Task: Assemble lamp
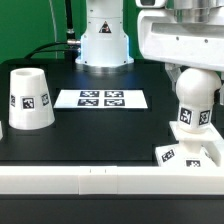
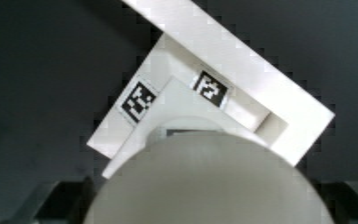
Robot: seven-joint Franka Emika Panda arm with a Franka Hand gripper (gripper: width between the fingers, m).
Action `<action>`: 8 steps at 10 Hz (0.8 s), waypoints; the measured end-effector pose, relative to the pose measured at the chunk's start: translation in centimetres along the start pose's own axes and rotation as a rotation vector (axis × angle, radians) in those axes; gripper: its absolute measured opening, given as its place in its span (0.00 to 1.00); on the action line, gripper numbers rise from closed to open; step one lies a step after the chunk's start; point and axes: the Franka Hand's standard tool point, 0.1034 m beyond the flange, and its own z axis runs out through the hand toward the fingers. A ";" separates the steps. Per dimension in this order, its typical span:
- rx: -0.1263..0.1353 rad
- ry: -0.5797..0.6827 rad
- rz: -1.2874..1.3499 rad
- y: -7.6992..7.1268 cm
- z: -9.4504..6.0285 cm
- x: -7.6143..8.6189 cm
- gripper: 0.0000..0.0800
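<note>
The round-headed white bulb point(image 1: 192, 104) stands upright at the exterior view's right, its foot on or just above the flat square base point(image 1: 186, 153). My gripper point(image 1: 196, 78) comes down from above and is shut on the bulb's head. In the wrist view the bulb point(image 2: 202, 175) fills the space between my dark fingers point(image 2: 55, 203), and the tagged base point(image 2: 220, 95) lies under it. I cannot tell whether the bulb is seated in the base. The tapered shade point(image 1: 28, 100) stands alone at the exterior view's left, mouth down.
The marker board point(image 1: 100, 98) lies flat at the middle of the black table. A white rail point(image 1: 100, 181) runs along the front edge, right next to the base. The robot's white pedestal point(image 1: 104, 40) stands at the back.
</note>
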 end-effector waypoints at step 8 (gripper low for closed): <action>0.105 -0.081 0.713 -0.7 0.1 0.1 0.72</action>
